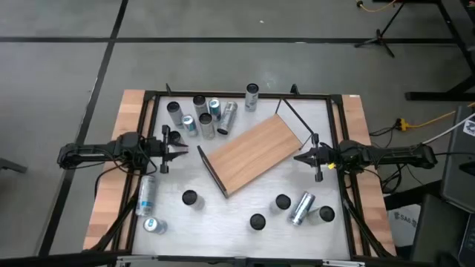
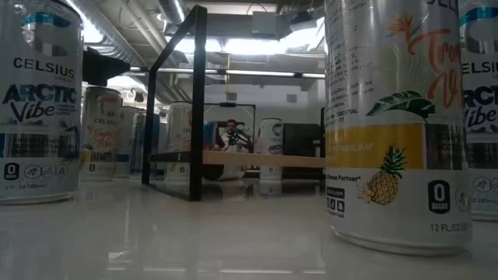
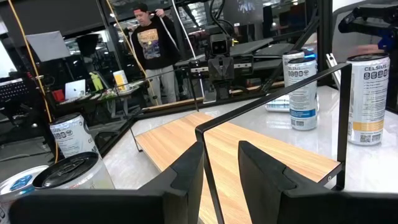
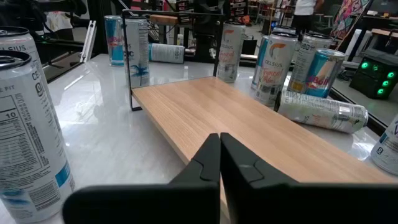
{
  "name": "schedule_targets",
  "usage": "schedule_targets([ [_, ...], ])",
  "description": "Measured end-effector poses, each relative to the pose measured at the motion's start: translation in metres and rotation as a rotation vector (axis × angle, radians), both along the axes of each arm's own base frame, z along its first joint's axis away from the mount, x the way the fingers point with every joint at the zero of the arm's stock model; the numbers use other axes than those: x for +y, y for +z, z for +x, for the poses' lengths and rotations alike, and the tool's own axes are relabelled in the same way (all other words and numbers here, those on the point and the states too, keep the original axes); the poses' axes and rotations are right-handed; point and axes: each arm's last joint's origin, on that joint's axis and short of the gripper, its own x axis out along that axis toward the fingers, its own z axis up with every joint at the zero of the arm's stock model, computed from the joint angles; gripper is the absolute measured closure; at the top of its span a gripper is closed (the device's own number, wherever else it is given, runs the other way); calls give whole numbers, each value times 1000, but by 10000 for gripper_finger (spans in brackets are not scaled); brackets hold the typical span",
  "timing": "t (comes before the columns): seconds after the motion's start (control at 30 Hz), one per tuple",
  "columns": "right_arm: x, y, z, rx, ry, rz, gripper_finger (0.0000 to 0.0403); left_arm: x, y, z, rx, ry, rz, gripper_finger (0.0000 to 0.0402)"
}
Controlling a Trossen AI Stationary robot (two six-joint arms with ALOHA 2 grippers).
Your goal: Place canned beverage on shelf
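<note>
shelf (image 1: 252, 152) mid-table, angled, bare | left gripper (image 1: 180, 153) part open, empty, just off shelf's dark-panel end | right gripper (image 1: 301, 157) clenched, empty, at opposite end | cans (image 1: 202, 115) clustered beyond shelf

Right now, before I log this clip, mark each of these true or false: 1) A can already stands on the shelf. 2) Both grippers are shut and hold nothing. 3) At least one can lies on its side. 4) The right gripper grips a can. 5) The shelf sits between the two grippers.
1) False. The shelf board is bare; no can stands on it.
2) False. The left gripper is part open and the right gripper is shut; both are empty.
3) True. A silver can lies on its side near the right arm.
4) False. It holds nothing and points at the shelf's edge.
5) True. The grippers face it from opposite sides.
</note>
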Motion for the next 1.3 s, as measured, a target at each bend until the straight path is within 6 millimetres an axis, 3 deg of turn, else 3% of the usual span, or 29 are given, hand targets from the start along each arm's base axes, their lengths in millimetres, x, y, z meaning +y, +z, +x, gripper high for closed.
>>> schedule_targets([
  [1.3, 0, 6, 1, -60, -6, 4, 402, 0, 0, 0, 0, 6, 0, 310],
])
